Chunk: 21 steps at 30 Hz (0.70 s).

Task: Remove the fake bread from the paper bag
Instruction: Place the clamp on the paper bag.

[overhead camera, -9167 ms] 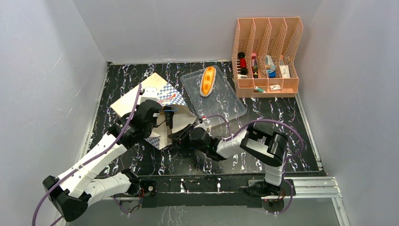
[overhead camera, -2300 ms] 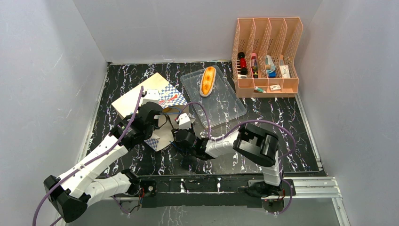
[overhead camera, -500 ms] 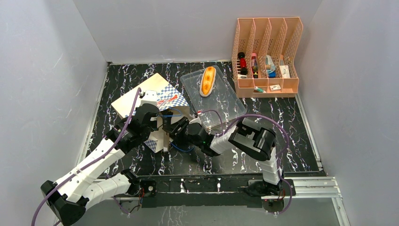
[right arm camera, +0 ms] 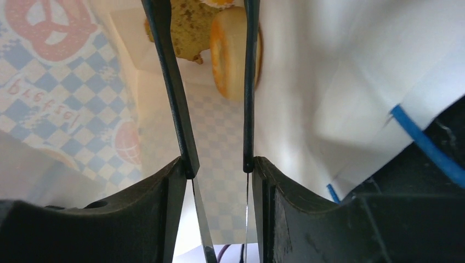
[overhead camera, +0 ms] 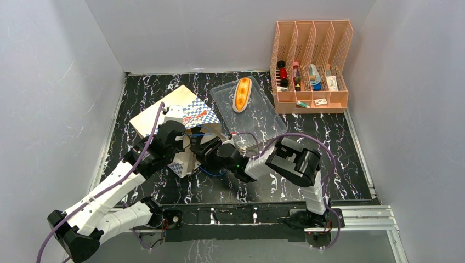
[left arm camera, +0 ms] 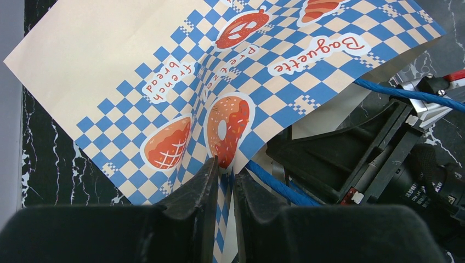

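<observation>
Left tool [left arm camera: 224, 167] clenched on the checkered lower edge of the paper bag [left arm camera: 109, 55], its two fingers pressed together over the paper just below a printed donut logo. The bag lies flat on the black marbled counter [overhead camera: 340, 142], left of centre, with its mouth turned toward the right arm (a blue cord handle [left arm camera: 395, 90] loops out at the mouth).

Right tool [right arm camera: 202, 11] is at the bag mouth, part shut on a pair of tongs. The tongs' thin arms [right arm camera: 175, 98] stand apart with a strip of bag lining showing between them. Deep in the bag, a golden ring donut [right arm camera: 230, 52] stands on edge, partly between the tong arms and crossed by one of them. A brown roll [right arm camera: 189, 24] sits just beside it, behind the other tong arm. Whether either tong arm touches a pastry cannot be told.

Outside the bag, a long bun [overhead camera: 242, 93] rests in the far part of the clear tray [overhead camera: 263, 123], which lies just right of the bag. A pink rack [overhead camera: 315, 41] holding small items stands at the far right of the counter, near the tray's far corner.
</observation>
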Motion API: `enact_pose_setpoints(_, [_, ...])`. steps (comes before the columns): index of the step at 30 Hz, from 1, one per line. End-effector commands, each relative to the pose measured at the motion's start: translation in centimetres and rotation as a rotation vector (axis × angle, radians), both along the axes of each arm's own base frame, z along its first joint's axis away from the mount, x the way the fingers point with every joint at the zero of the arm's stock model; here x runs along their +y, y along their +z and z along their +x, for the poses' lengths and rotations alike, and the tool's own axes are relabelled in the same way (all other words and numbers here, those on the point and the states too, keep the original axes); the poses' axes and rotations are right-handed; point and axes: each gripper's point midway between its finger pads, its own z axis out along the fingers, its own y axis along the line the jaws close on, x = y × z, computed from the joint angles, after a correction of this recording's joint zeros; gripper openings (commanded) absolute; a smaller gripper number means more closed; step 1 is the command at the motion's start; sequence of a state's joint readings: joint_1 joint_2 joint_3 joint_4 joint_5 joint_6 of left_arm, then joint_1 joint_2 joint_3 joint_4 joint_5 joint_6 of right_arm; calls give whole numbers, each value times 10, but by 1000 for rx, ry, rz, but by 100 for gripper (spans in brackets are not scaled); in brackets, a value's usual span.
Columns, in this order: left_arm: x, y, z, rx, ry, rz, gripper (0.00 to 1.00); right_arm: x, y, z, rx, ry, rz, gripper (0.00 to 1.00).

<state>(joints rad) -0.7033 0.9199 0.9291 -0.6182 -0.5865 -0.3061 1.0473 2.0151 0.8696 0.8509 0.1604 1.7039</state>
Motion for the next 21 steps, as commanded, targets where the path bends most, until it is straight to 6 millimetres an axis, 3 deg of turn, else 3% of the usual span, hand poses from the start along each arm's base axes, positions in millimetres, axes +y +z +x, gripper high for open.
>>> enact_pose_setpoints(1, [-1, 13, 1, -37, -6, -30, 15, 10, 12, 2, -45, 3, -48, 43])
enact_pose_setpoints(12, [2, 11, -1, -22, 5, -15, 15, -14, -24, -5, -219, 7, -577, 45])
enact_pose_setpoints(21, [4, 15, -1, -15, 25, -14, 15, -23, -28, -6, -399, 16, -1028, 49])
